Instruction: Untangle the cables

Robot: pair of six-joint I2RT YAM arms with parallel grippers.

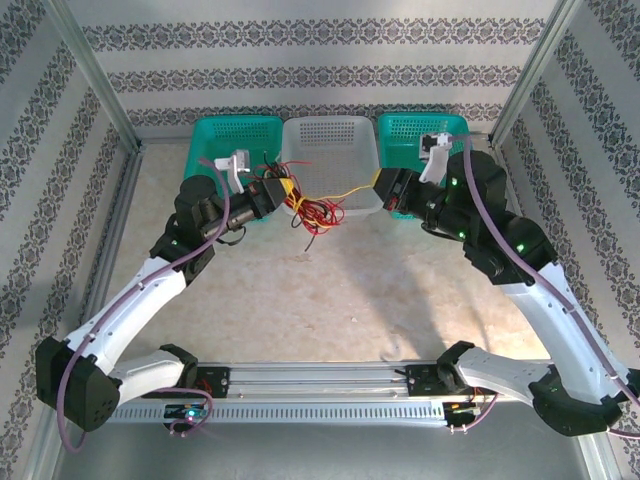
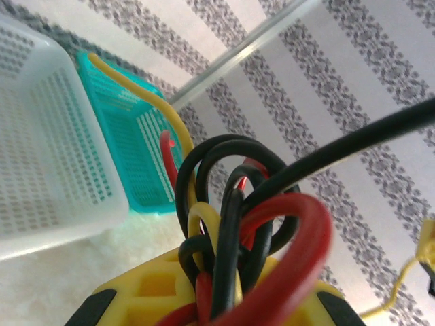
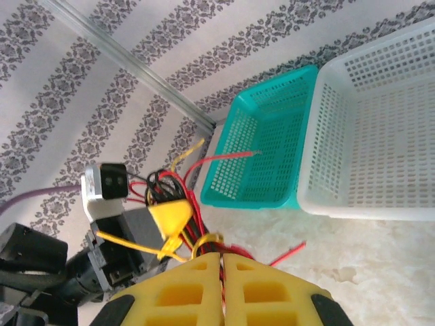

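Observation:
A tangle of yellow, red and black cables (image 1: 305, 207) hangs just in front of the white basket (image 1: 330, 150). My left gripper (image 1: 283, 190) is shut on the knot, and in the left wrist view the looped cables (image 2: 231, 224) bunch between its yellow fingers (image 2: 143, 299). One yellow strand (image 1: 350, 190) stretches right to my right gripper (image 1: 380, 185). In the right wrist view that gripper (image 3: 221, 257) is pressed shut on cable strands, with a yellow loop (image 3: 207, 241) at its tips. The left gripper (image 3: 170, 216) and the rest of the tangle (image 3: 170, 183) lie just beyond it.
Three baskets line the back wall: teal on the left (image 1: 235, 135), white in the middle, teal on the right (image 1: 420, 128). Loose red ends (image 1: 315, 225) hang above the table. Metal frame posts (image 1: 95, 75) stand at the back corners.

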